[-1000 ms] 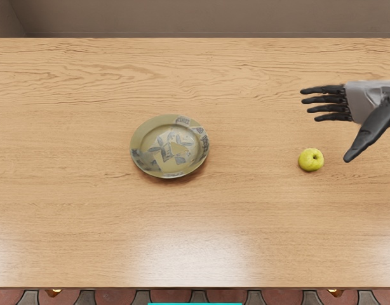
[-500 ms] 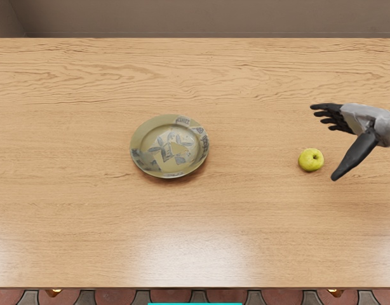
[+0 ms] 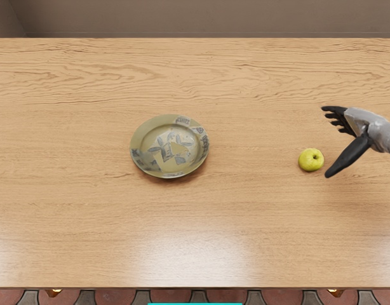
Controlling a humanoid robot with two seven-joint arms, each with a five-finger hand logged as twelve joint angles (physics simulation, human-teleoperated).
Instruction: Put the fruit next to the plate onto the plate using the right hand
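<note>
Wooden table [image 3: 87,222] fills the frame, grain running left to right; patterned plate [image 3: 139,143] lies flat just left of centre; yellow-green fruit [image 3: 311,159] sits on bare wood at centre right, well apart from the plate; glare at lower centre.

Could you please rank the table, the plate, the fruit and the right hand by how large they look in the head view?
1. table
2. plate
3. right hand, judged only on its visible part, since the picture's edge cuts off the arm
4. fruit
</note>
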